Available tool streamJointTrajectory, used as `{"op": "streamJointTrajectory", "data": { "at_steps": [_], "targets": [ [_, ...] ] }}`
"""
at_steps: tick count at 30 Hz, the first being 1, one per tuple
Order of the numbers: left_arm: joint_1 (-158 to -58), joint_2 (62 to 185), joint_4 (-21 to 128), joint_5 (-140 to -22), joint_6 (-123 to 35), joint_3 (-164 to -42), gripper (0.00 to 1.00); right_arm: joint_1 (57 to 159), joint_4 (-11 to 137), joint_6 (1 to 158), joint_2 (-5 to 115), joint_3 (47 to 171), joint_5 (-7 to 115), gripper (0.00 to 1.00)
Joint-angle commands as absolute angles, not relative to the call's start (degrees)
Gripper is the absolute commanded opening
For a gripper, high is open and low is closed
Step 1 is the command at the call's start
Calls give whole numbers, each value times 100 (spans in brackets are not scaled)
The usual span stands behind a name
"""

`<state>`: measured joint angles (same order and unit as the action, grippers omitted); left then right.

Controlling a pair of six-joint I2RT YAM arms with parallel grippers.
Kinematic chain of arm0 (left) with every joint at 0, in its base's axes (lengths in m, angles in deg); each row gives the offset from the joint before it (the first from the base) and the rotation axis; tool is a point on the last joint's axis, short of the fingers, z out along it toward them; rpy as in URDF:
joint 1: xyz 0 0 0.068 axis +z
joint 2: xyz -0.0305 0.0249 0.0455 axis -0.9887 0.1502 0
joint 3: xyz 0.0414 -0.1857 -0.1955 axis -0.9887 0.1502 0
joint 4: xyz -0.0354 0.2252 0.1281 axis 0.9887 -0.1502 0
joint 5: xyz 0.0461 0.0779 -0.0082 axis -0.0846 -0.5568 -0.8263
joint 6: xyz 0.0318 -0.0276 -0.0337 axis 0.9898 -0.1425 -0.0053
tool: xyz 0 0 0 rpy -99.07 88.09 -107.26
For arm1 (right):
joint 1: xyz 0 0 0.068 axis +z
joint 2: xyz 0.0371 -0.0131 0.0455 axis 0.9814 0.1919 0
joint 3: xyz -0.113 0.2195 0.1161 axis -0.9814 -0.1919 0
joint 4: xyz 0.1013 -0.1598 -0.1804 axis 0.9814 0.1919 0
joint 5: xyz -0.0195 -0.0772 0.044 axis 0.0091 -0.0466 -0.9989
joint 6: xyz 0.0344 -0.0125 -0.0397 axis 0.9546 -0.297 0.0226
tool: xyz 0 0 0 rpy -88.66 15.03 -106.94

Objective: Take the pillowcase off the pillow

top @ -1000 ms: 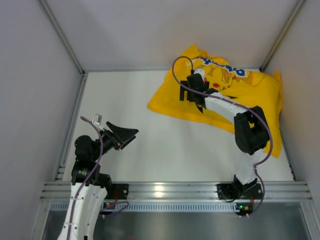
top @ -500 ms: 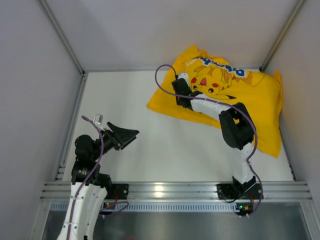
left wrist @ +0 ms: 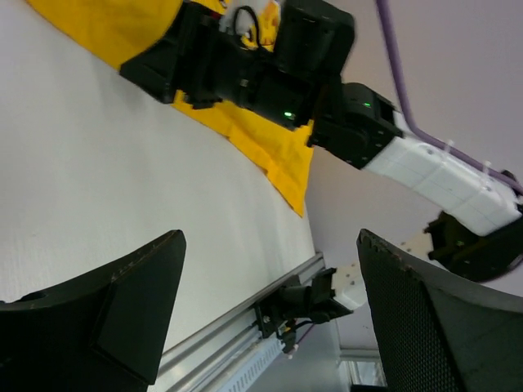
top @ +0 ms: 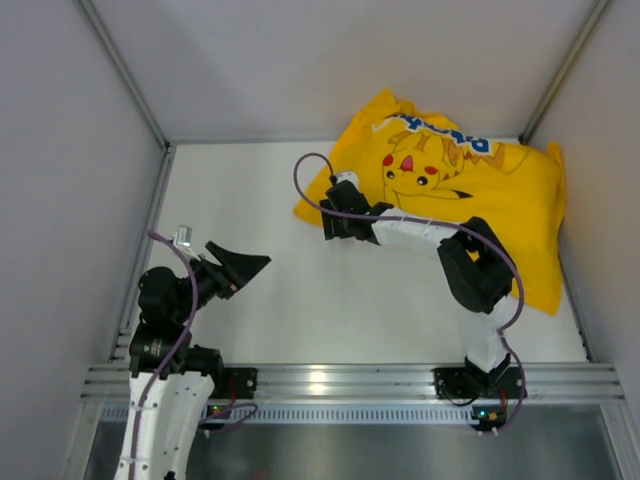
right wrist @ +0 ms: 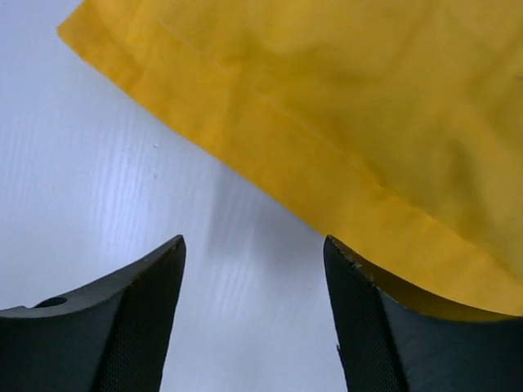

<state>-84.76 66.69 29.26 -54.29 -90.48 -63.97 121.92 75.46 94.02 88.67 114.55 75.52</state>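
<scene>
The pillowcase (right wrist: 343, 98) lies just ahead of my right gripper (right wrist: 252, 245), whose jaws stand apart, empty; my left gripper (left wrist: 270, 237), wide open, holds nothing above the white table (top: 250, 200).

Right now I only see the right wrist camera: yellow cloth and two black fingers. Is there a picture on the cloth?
Observer: Yes. From above, the pillowcase shows a yellow cartoon character with red cheeks, with blue lettering beside it.
Operator: Where's the other arm?
Observer: The left gripper hovers open and empty over the bare table, well apart from the pillowcase.
Operator: Where does the whole cloth sit?
Observer: In the table's far right corner, close beside the side wall.
</scene>
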Motion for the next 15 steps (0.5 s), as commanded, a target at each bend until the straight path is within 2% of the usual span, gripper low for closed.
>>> {"op": "streamJointTrajectory", "data": {
  "at_steps": [1,3,6,10,14,15],
  "targets": [
    [-8435,7156,2625,-6019,-8470,-6521,91,11903,7612,10051,7686,11237,8208,68],
    [-8435,7719,2634,-6360,-8171,-6625,93,11762,7920,10403,7237,10806,8412,74],
    [-8488,9168,2643,-6817,-7635,-7248,94,11463,8026,10527,6235,10173,8308,76],
    [-9013,11213,2643,-7520,-7291,-8617,94,11007,8131,10553,5021,9567,7571,76],
    [-9129,12580,2914,-7611,-7632,-9331,94,10917,8298,10474,4213,9145,7490,75],
    [-9129,13000,3254,-7550,-7721,-9394,91,10909,8307,10474,3915,9083,7499,75]
  ]
}}
